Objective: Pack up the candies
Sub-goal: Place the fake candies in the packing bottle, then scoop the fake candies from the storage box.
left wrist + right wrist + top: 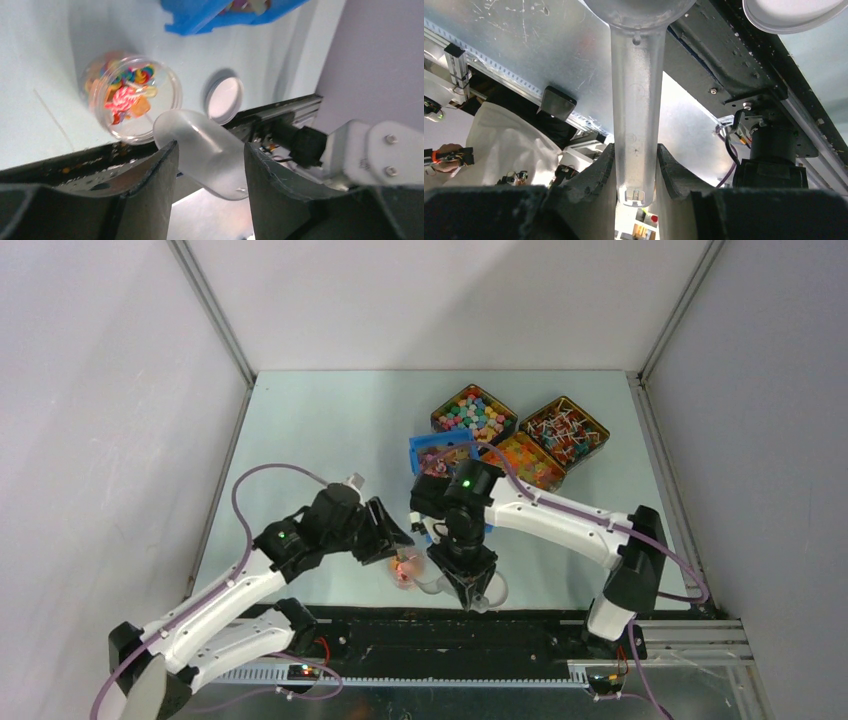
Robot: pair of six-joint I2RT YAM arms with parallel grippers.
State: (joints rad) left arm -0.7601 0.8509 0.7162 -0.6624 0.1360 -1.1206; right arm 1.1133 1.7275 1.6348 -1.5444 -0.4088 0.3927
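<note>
Clear plastic jar (pixel 177 95) stood near the counter's (pixel 40 50) front edge, open counter to its left, candies (pixel 122 100) heaped inside. My left hand (pixel 210 150) was open and empty, a frosted scoop (pixel 200 135) beyond its fingertips. The lid (pixel 225 99) lay just right. My right hand (pixel 635 150) clenched the scoop's handle, its bowl cut off.

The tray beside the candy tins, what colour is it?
Blue. The tray shows best in the top external view.
</note>
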